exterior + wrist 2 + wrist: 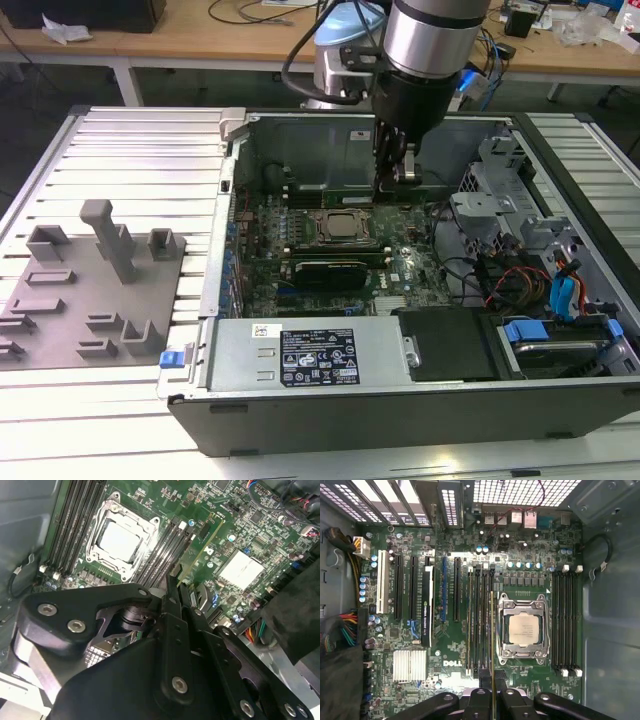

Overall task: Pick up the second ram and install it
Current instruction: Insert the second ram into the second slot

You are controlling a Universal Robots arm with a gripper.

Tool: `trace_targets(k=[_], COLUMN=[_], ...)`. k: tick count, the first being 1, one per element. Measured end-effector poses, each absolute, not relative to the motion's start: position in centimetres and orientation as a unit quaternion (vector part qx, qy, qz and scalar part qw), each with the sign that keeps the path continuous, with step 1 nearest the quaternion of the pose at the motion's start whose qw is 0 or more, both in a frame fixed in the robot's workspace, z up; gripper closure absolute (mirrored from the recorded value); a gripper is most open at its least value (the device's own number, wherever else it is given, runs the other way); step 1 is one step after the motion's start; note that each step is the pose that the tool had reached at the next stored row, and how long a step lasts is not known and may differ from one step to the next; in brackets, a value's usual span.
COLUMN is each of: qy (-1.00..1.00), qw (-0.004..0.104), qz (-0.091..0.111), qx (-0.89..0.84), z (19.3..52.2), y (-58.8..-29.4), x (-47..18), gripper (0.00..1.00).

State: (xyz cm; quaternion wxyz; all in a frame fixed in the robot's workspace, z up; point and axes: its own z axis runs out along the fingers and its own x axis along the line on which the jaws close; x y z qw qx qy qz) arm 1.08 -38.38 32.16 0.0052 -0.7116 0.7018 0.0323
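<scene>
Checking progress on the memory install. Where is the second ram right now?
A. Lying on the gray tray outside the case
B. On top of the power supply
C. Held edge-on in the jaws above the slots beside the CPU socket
C: in the first wrist view the second ram runs as a thin strip from the gripper over the slots beside the CPU socket.

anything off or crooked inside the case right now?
Nothing stands out. The end effector grips the second ram edge-on, parallel to the slots beside the CPU socket. No visible damage or loose parts.
</scene>
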Motion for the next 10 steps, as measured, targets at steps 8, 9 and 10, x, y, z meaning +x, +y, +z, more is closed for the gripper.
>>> trace_targets(k=[8, 9, 10], qy=[0.713, 0.713, 0.713], qw=[0.005, 0.005, 0.005], qz=[0.032, 0.032, 0.032], qx=[-0.701, -0.701, -0.701], z=[31.57, 31.53, 31.48], y=[-38.38, -38.38, -38.38], x=[1.08, 1.08, 1.08], gripper=[0.86, 0.86, 0.86])
